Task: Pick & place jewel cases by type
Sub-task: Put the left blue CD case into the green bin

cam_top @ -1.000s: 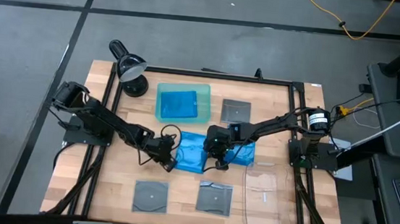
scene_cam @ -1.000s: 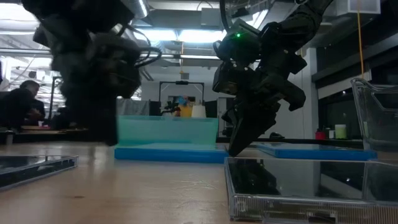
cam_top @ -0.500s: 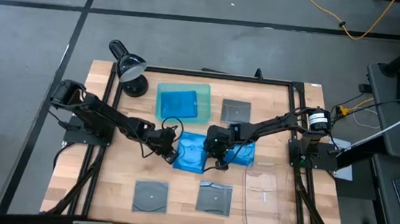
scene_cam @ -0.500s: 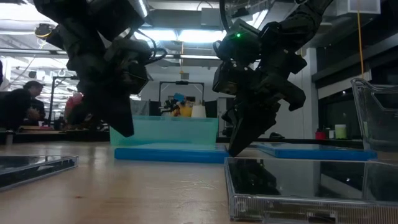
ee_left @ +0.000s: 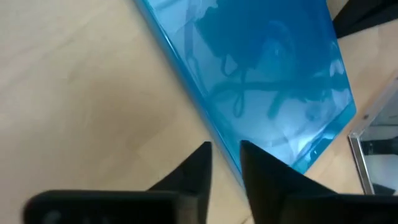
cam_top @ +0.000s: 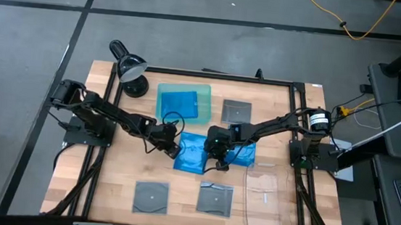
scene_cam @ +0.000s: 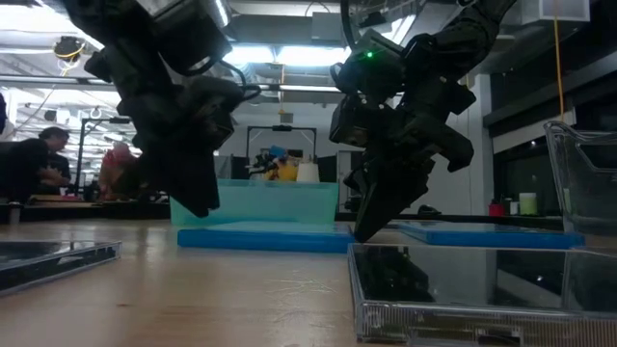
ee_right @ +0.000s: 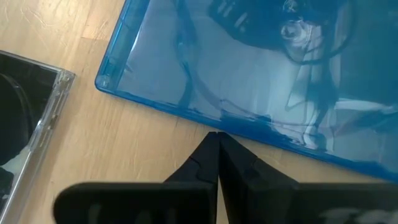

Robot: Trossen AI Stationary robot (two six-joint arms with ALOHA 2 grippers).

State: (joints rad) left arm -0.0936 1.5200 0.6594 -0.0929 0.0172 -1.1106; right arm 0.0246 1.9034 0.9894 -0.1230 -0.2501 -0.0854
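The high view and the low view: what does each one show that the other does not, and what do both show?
Only the high view shows the lamp at the table's far left corner, a blue case lying inside the green tray, and three grey cases, one of them beside that tray. Only the low view shows the room behind, with a person sitting at the left. Both show the left gripper and the right gripper low at the blue case in mid-table, and the clear tray.
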